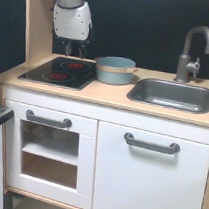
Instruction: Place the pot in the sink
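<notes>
While the tool (75, 49) hangs over the back of the black hob (59, 71) at the exterior view's left, its two dark fingers point straight down with a small gap between them and nothing in that gap, so it reads as released and empty. Below it sit the hob's two red rings, and it is clear of the glass surface. A wooden upright (38, 26) rises just to its left, which leaves the tool little room to travel toward the left.

Just right of the tool and lower, the pot (115, 69) stands upright on the counter (103, 95), beside the hob's right edge. Its open mouth faces up and the tan band circles it near the rim; that rim looks like the natural place for a downward pinch, since the fingers already point that way. No grasp has begun, so the task appears to be at its approach stage.

Farther right of the tool, well apart from it, the sink (171, 94) is sunk into the counter, wider than the pot and empty. The faucet (192, 50) arches above its back edge, so a carried pot would likely need to come in low and toward the front to avoid the spout.
</notes>
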You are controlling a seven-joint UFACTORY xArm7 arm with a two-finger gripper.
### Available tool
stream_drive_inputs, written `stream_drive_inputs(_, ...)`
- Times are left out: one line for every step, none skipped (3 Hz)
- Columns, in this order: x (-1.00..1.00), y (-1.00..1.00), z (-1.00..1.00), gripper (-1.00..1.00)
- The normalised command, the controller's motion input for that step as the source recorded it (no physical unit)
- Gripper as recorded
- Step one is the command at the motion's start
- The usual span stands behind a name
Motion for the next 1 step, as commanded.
stream_drive_inputs(-0.01,0.0,0.04,1.0)
